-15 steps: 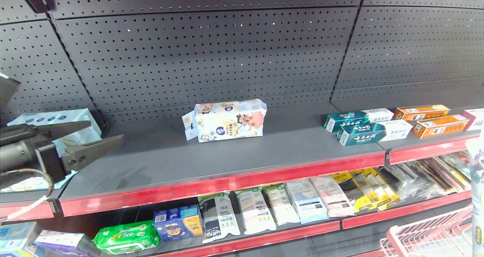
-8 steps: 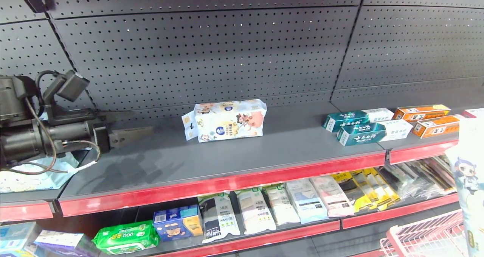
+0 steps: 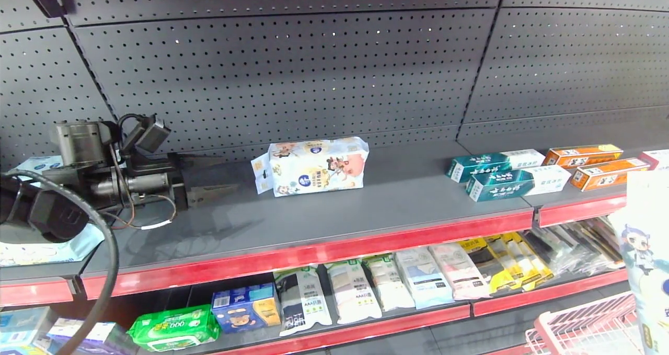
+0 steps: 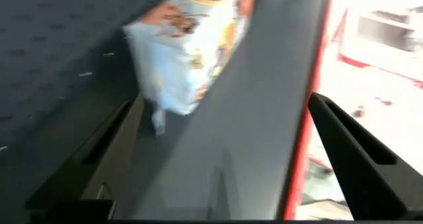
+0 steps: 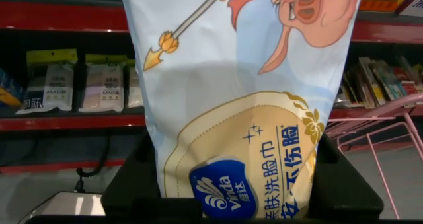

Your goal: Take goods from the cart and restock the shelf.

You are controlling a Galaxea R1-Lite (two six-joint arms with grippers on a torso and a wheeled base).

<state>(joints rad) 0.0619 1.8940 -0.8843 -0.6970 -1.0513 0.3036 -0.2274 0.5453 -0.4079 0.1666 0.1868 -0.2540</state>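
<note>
At the left, the left gripper [image 3: 230, 173] hovers over the shelf [image 3: 366, 208]. Its fingers are spread wide and hold nothing. It points toward the shelved pack [image 3: 313, 165], near it but apart.

That tissue pack lies on its long side at the middle of the shelf, toward the back wall. I judge it to be one item already stocked. To its right, past a bare stretch, toothpaste boxes [image 3: 507, 174] lie in rows.

At the far right the held pack [image 3: 645, 261] stands upright. Most of it is below shelf level, and it is above the corner of the cart [image 3: 590, 318]. The right gripper [image 5: 238, 184] is clamped on one end of it, with a finger on each side and the wrapper pinched between them.

The job looks partway done: one pack is on the shelf, and a second is out of the cart but not yet placed. It has yet to be raised over the red front lip, set down on the bare shelf, probably beside the shelved pack, and let go. Too little of the cart shows to tell whether more goods wait in it.
</note>
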